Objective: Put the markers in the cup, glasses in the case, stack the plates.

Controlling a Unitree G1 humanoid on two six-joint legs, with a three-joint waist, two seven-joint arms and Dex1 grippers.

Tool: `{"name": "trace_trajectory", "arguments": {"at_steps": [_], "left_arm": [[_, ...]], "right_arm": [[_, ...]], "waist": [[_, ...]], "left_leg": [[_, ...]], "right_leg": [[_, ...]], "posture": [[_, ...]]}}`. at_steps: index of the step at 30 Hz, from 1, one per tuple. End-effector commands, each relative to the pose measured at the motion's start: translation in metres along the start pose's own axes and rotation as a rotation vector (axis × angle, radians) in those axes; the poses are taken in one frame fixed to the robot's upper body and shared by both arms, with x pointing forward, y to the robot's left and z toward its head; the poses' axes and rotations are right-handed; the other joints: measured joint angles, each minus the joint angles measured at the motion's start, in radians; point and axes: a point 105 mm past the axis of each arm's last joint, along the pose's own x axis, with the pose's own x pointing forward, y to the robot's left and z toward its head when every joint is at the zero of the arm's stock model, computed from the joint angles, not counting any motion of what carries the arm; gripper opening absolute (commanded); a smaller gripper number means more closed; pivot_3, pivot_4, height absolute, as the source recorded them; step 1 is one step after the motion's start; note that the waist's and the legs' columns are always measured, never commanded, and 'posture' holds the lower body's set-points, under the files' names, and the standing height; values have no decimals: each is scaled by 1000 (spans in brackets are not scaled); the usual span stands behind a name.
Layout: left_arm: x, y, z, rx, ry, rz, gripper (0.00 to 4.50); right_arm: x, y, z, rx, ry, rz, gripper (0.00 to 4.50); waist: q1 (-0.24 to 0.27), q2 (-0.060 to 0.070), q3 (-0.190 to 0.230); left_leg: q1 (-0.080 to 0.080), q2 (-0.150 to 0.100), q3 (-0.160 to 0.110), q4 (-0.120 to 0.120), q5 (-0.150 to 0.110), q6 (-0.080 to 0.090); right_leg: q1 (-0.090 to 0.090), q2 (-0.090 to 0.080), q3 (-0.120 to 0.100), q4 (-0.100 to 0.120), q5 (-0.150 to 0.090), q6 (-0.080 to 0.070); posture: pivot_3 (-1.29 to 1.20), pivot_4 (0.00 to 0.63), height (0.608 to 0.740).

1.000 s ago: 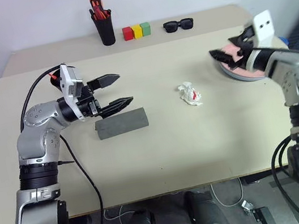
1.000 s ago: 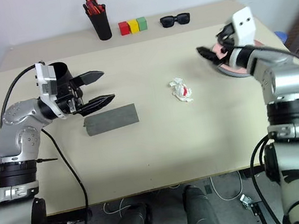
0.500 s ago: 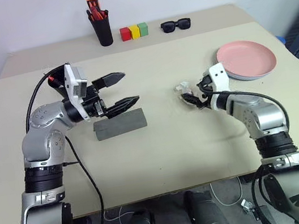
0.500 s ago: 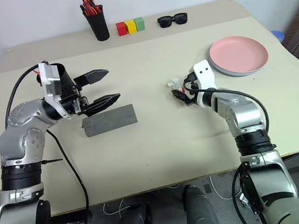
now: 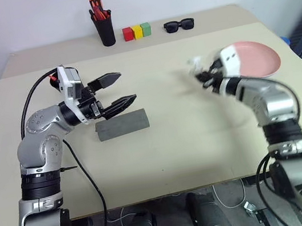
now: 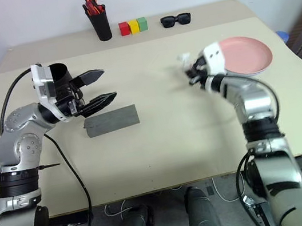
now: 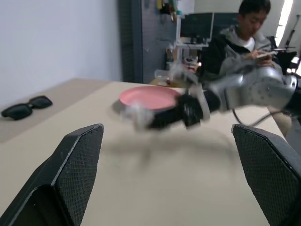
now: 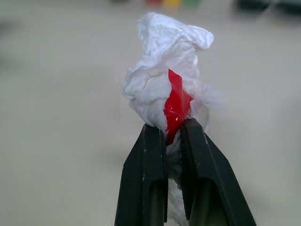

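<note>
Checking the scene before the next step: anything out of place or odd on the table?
Yes: the right tool is shut on a crumpled white wad with a red scrap, litter that belongs to none of the sorting jobs, held up beside the pink plate. The grey case lies closed under the open left tool.

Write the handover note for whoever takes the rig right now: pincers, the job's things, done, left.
Right pincer: shut on a crumpled white wrapper with a red strip, lifted off the table near the plates.
Left pincer: open, holding nothing, hovering above the case.
Case: grey, closed, lying on the table.
Plates: pink one on top, at the table's right edge; they look stacked.
Left: put the wrapper down; open the case. Markers are in a black cup at the back of the table; the black glasses lie at the back too.
</note>
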Motion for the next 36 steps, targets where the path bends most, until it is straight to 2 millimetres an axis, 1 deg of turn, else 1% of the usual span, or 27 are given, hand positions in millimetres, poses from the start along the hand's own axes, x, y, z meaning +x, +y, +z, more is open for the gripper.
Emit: {"name": "trace_trajectory", "arguments": {"at_steps": [1, 2, 3, 4, 5, 6, 7, 8, 9, 10, 11, 14, 16, 18, 20, 21, 23, 25, 26, 28, 30, 31, 32, 33, 35, 36], "left_arm": [[1, 0, 10, 45, -34, -5, 4500], [2, 1, 10, 52, -36, 2, 4500], [2, 2, 10, 59, -40, 13, 4500], [2, 4, 11, 58, -57, 32, 4500], [0, 9, 15, 38, -87, 63, 4500], [-2, 13, 17, 11, -107, 81, 4500], [-5, 15, 20, 1, -117, 85, 4500], [-6, 16, 21, -4, -119, 85, 4500], [-8, 17, 21, 6, -109, 87, 4500], [-11, 18, 21, 7, -100, 92, 4500], [-14, 20, 21, 6, -89, 96, 4500], [-18, 22, 20, -11, -65, 104, 4500], [-18, 22, 20, -5, -65, 112, 4500], [-17, 21, 18, 4, -69, 121, 4500], [-20, 18, 16, -4, -67, 111, 4500], [-20, 16, 14, -6, -66, 108, 4500], [-23, 14, 5, 10, -31, 114, 4500], [-33, 12, -9, 27, 34, 122, 4500], [-38, 13, -15, 30, 55, 131, 4500], [-44, 13, -18, 41, 74, 146, 4500], [-46, 8, -16, 50, 89, 140, 4500], [-49, 7, -16, 47, 96, 142, 4500], [-53, 5, -18, 48, 109, 143, 4500], [-56, 3, -20, 55, 125, 137, 4500], [-60, 0, -28, 69, 150, 103, 4500], [-59, 1, -32, 71, 159, 102, 4500]], "right_arm": [[-8, -49, -9, -33, 38, -187, 55], [-9, -58, -16, -40, 61, -220, 419], [-11, -64, -22, -37, 77, -240, 877], [-13, -70, -30, -29, 91, -273, 1117], [-16, -77, -38, -55, 116, -317, 1499], [-17, -80, -43, -67, 129, -333, 2085], [-17, -80, -47, -56, 129, -329, 2530], [-16, -79, -48, -46, 126, -321, 3185], [-16, -79, -46, -76, 121, -322, 3696], [-15, -79, -40, -74, 95, -325, 4142], [-14, -81, -30, -66, 52, -337, 4468], [-15, -82, 5, -49, -101, -335, 4468], [-16, -78, 21, -56, -171, -306, 4468], [-17, -63, 36, -27, -246, -214, 4468], [-21, -38, 47, -33, -300, -86, 4468], [-24, -28, 49, -43, -314, -26, 4468], [-35, -2, 49, -79, -325, 109, 4468], [-49, 33, 43, -78, -305, 314, 4468], [-59, 52, 40, -83, -290, 430, 4468], [-81, 79, 42, -66, -312, 589, 4468], [-102, 97, 38, 21, -258, 750, 4468], [-111, 106, 34, 41, -223, 819, 4468], [-118, 115, 30, 18, -200, 859, 4468], [-122, 119, 26, -40, -194, 863, 4468], [-124, 126, 19, -79, -157, 881, 4468], [-123, 126, 18, -89, -151, 885, 4468]], "waist": [[2, -1, 0], [1, -1, 0], [-2, -1, -1], [-3, -1, -1], [-4, -1, 0], [-5, 0, 0], [-6, 0, 0], [-9, 0, 0], [-12, 0, 0], [-16, 0, 0], [-19, 0, 0], [-21, 1, 0], [-21, 1, 0], [-20, 1, 0], [-18, 1, 0], [-16, 1, 0], [-9, 1, 0], [-4, 1, 0], [-4, 1, 0], [-1, 1, 0], [3, 1, 0], [5, 1, 0], [6, 1, 0], [8, 0, 0], [13, 0, 0], [15, 0, 0]], "left_leg": [[0, 0, 0, 0, 0, 0], [0, 0, 0, -1, 0, 0], [0, 0, 0, -1, 0, 0], [0, 0, 0, -1, 0, 0], [0, 0, 0, -1, 0, 0], [0, 0, 0, -1, 0, 0], [0, 0, 1, -1, 0, 0], [0, 0, 1, -1, 0, 0], [0, 0, 1, -1, 0, 0], [0, 0, 1, -1, 0, 0], [0, 0, 1, -1, 0, 0], [0, 0, 1, -1, 0, 0], [0, 0, 1, -1, 0, 0], [0, 0, 1, -1, 0, 0], [0, 0, 0, -1, 0, 0], [0, 0, 0, -1, 0, 0], [0, 0, 0, -1, 0, 1], [0, 0, 0, -1, -1, 1], [0, 0, 0, -1, -1, 1], [0, 0, 0, -1, -1, 1], [-1, 0, 0, 0, -1, 1], [-1, 0, 0, 1, -1, 1], [-1, 0, 0, 1, -1, 1], [0, 0, 0, 1, -1, 1], [1, 1, 0, 0, -1, 2], [1, 1, 1, 0, -1, 2]], "right_leg": [[0, 0, 0, 0, 0, 0], [0, 0, 0, -1, 0, 0], [0, 0, 0, -1, 0, 0], [0, 0, 0, -1, 0, 0], [0, 0, 0, -1, 0, 0], [0, 0, 0, -1, 0, 0], [0, 0, 0, -1, 0, 0], [0, 0, 0, -1, 0, 0], [-1, 0, 1, -1, 0, 0], [-1, 0, 1, -1, 0, 0], [-1, 0, 1, -1, 0, 0], [-1, 0, 1, 0, 0, 0], [-1, 0, 1, 0, 0, 0], [-1, 0, 1, 0, 0, 0], [0, 0, 1, 0, 0, 0], [-1, 0, 1, 0, 0, 0], [-1, 0, 1, 0, 0, 0], [-1, 0, 1, 0, 0, 0], [-1, 0, 1, 0, 0, 0], [-1, 0, 1, 0, 0, 0], [0, 0, 1, 0, 0, 0], [0, 0, 1, 0, 0, 0], [0, 0, 1, 0, 0, 0], [0, 0, 1, 0, 0, 0], [1, 0, 0, 0, 0, 0], [1, 0, 0, 0, 0, 0]], "posture": [[0, 150, 740], [0, 150, 740], [0, 150, 740], [0, 150, 740], [0, 150, 740], [0, 150, 740], [0, 150, 740], [0, 150, 740], [0, 150, 740], [0, 150, 740], [0, 150, 740], [0, 150, 740], [0, 150, 740], [0, 150, 740], [0, 150, 740], [0, 150, 740], [0, 150, 740], [0, 150, 740], [0, 150, 740], [0, 150, 740], [0, 150, 740], [0, 150, 740], [0, 150, 740], [0, 150, 740], [0, 150, 740], [0, 150, 740]]}}
